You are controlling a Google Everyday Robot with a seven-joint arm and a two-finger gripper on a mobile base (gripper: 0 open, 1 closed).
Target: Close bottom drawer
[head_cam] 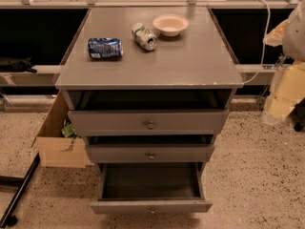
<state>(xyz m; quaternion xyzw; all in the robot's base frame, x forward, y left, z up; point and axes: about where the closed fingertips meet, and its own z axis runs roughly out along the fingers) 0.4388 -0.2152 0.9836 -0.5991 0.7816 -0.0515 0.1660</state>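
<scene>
The grey cabinet (150, 66) has three drawers, all partly open. The bottom drawer (151, 206) is pulled out farthest, with its dark, empty inside showing and a small round knob (151, 211) on its narrow front. My arm and gripper (288, 87) appear as a pale, blurred shape at the right edge. They are higher than the cabinet top, well above and to the right of the bottom drawer, and touch nothing.
A blue can (105, 47), a green-and-white can (144, 36) and a white bowl (170, 24) are on the cabinet top. The middle drawer (150, 153) and top drawer (148, 122) stand slightly out. A cardboard box (59, 140) is on the floor at the left, near a black pole (16, 194).
</scene>
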